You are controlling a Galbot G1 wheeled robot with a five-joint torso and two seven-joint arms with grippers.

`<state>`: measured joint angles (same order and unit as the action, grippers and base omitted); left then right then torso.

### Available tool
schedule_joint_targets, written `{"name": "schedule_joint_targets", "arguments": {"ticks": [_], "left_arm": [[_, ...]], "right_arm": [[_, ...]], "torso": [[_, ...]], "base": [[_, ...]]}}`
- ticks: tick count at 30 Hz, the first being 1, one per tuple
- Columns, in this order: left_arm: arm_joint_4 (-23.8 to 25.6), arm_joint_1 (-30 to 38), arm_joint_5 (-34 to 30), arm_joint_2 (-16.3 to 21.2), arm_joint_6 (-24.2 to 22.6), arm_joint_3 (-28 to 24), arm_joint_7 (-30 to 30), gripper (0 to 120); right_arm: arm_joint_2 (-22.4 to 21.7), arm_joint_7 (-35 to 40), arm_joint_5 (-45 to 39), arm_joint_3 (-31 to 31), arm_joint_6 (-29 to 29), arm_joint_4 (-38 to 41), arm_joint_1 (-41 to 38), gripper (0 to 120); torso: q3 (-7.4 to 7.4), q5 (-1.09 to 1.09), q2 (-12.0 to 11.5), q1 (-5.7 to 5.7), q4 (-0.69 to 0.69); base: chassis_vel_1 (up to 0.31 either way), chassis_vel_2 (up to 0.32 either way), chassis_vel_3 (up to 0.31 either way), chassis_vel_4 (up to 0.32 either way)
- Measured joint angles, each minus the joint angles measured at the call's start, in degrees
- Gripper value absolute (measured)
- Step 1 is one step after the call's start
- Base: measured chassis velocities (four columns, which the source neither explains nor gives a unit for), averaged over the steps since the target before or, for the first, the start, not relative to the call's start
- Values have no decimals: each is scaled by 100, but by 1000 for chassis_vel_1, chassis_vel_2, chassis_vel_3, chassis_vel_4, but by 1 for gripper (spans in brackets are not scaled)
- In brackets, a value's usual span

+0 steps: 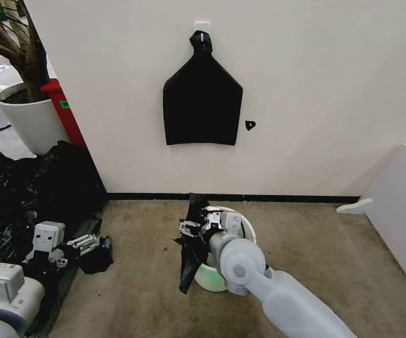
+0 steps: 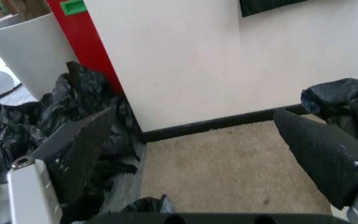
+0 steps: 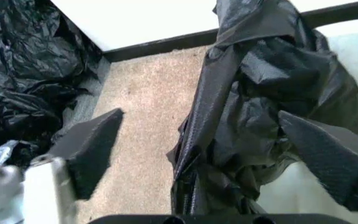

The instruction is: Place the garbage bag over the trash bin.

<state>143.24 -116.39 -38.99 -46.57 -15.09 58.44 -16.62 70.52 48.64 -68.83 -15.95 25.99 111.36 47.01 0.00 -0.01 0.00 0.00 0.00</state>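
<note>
The trash bin (image 1: 248, 228), a round white bucket, stands on the carpet near the wall. The garbage bag (image 1: 191, 246), crumpled glossy black plastic, hangs over the bin's left rim and down its outside. My right gripper (image 1: 194, 227) is at that rim, open. In the right wrist view the garbage bag (image 3: 253, 112) drapes over the pale bin (image 3: 353, 51) just beyond the spread fingers (image 3: 92, 144) of my right gripper (image 3: 199, 116). My left gripper (image 1: 83, 244) hovers low at the left, open, and in its wrist view my left gripper (image 2: 193, 112) holds nothing.
A flat black bundle (image 1: 201, 98) hangs on the wall. A heap of black sheeting (image 1: 27, 190) covers the floor at left, with a loose black lump (image 1: 97, 259) by the left gripper. A white plant pot (image 1: 30, 120) and a white panel (image 1: 400, 204) flank the carpet.
</note>
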Motion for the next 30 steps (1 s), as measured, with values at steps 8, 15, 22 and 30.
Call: {"name": "schedule_joint_targets", "arguments": {"ticks": [8,15,22,30], "left_arm": [[0,42,-9,37,24,3,2,100],[0,149,-56,87,37,-26,2,100],[-5,183,-119,112,38,-35,-3,100],[-10,228,-189,194,68,-11,-77,100]], "right_arm": [[117,33,31,-100,-17,-138,14,73],[161,63,32,-118,-24,-247,13,51],[96,76,29,-146,-41,-247,11,23],[116,79,33,-183,-70,-321,-38,0]], "torso": [[0,1,0,0,0],[0,1,0,0,0],[0,1,0,0,0],[0,1,0,0,0]], "base": [[0,0,0,0],[0,0,0,0],[0,0,0,0],[0,0,0,0]]}}
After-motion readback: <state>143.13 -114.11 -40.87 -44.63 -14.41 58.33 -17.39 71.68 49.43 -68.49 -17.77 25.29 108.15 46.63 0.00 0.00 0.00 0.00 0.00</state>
